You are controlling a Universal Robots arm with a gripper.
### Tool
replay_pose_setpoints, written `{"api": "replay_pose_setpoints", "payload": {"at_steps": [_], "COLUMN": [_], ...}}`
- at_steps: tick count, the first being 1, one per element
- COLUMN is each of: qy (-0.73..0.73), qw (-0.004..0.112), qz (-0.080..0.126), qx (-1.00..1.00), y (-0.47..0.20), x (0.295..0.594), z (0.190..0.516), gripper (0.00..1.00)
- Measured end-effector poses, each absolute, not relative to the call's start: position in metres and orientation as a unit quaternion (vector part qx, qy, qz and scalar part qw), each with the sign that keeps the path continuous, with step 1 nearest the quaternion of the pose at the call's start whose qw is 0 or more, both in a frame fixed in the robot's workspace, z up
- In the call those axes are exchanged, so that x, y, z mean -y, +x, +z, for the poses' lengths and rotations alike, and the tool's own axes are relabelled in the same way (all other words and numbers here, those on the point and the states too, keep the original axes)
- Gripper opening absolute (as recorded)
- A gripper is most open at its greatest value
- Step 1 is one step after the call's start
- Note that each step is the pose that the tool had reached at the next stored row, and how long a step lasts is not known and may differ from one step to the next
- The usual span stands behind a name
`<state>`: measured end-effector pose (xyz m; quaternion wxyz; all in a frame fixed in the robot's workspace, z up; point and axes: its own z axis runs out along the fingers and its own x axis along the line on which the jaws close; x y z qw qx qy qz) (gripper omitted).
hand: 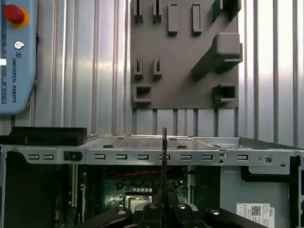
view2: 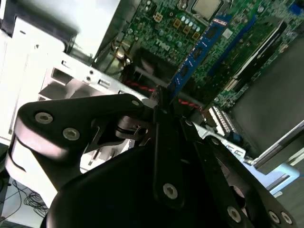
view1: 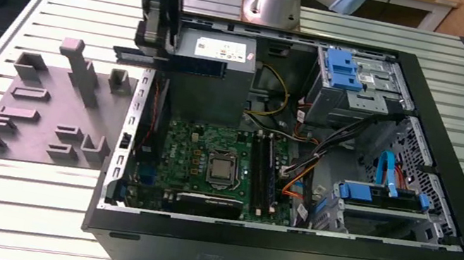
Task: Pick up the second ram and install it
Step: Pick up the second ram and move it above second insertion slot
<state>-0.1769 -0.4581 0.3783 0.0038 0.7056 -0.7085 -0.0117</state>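
Slatted counter (view1: 27,208), open PC case (view1: 443,232). My hand (view2: 161,107) clamped on second ram (view2: 197,52) above case's edge; keep stick square to slots.

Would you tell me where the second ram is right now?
The second ram is clamped in the gripper, held above the open computer case near the power supply, toward the exterior view's left.

The black gripper (view2: 164,111) hides one end of the thin blue memory stick (view2: 197,52). In the first wrist view, this stick (hand: 164,175) shows only its edge.
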Motion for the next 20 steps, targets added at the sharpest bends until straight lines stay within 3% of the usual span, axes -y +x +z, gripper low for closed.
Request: {"api": "replay_pose_setpoints", "payload": {"at_steps": [20], "qy": [0.706], "qw": [0.004], "qz": [-0.012], "qx": [0.708], "y": [-0.105], "x": [0.458], "z": [0.378], "gripper": [0.14]}}
